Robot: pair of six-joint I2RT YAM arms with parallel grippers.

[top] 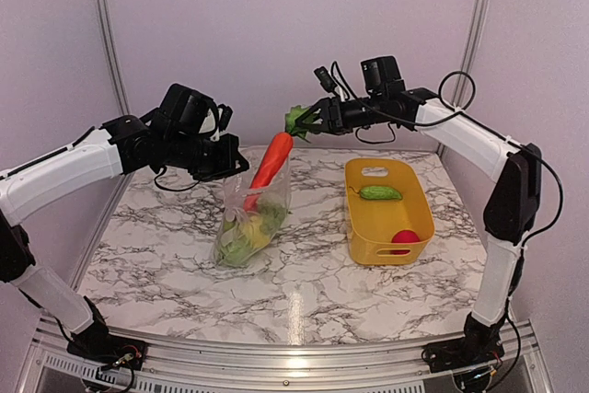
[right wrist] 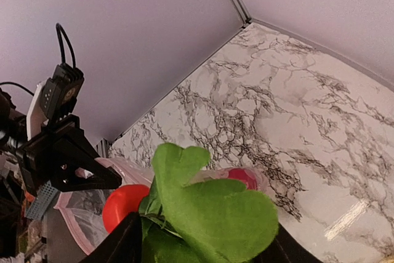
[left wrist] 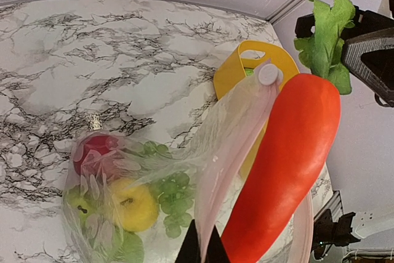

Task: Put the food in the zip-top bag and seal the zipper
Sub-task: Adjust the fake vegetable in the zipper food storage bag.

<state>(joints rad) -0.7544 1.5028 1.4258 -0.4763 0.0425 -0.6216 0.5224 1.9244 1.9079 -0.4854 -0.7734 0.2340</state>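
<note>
The clear zip-top bag (top: 253, 223) hangs upright over the marble table. My left gripper (left wrist: 202, 238) is shut on its pale pink zipper (left wrist: 212, 201) at the mouth. Food inside it includes a yellow fruit (left wrist: 132, 204), green grapes (left wrist: 172, 201) and a red apple (left wrist: 92, 149). An orange carrot (top: 270, 165) leans out of the bag's mouth, its tip inside. My right gripper (top: 317, 120) is closing on the carrot's green leaves (right wrist: 209, 214), which fill the gap between its fingers.
To the right of the bag stands a yellow basket (top: 351, 218) holding a green cucumber (top: 380, 192) and a red fruit (top: 405, 237). A white slider (left wrist: 268, 74) sits at the far end of the zipper. Walls close off the back and sides.
</note>
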